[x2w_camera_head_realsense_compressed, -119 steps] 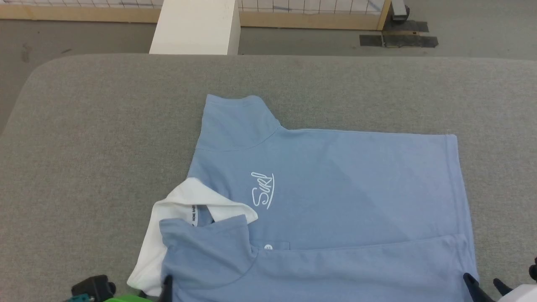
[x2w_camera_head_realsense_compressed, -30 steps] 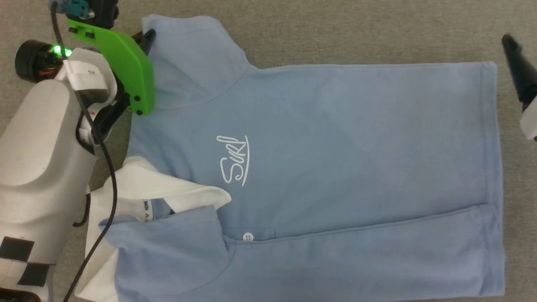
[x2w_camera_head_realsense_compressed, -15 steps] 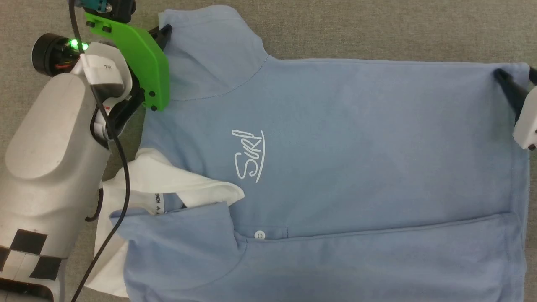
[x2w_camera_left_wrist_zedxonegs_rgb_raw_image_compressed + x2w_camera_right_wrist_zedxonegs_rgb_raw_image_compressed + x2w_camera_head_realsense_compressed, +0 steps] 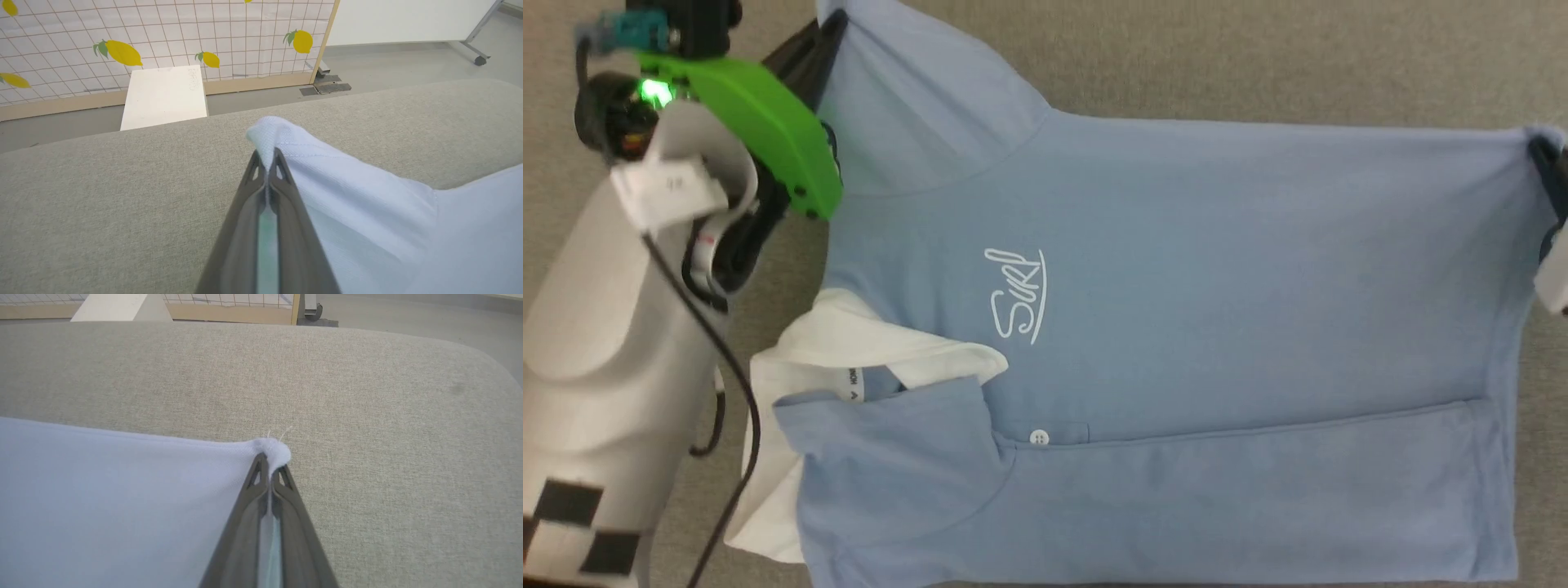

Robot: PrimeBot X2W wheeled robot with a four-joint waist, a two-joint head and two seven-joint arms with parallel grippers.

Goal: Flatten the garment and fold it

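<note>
The light blue short-sleeved knit shirt [image 4: 1176, 286] with a white script logo on the chest lies spread on the grey fabric-covered table [image 4: 1258, 57], neck end toward the robot's left and hem toward its right. Its near long edge is folded over the body, the fold line running from the small white button [image 4: 1038, 438] to the hem. The soft white collar [image 4: 849, 351] lies turned open at the neck.

The left gripper [image 4: 267, 157] has its two long dark fingers pressed together on the corner of the far sleeve. A small tuft of cloth pokes past the tips, and the sleeve drapes down from them to the table. The right gripper [image 4: 269, 461] is likewise clamped on the far hem corner, with a little bunch of fabric showing just above its tips.

Beyond the table's far edge, a white rectangular box [image 4: 163, 96] stands on the floor before a grid-patterned panel printed with yellow lemons [image 4: 245, 32]
</note>
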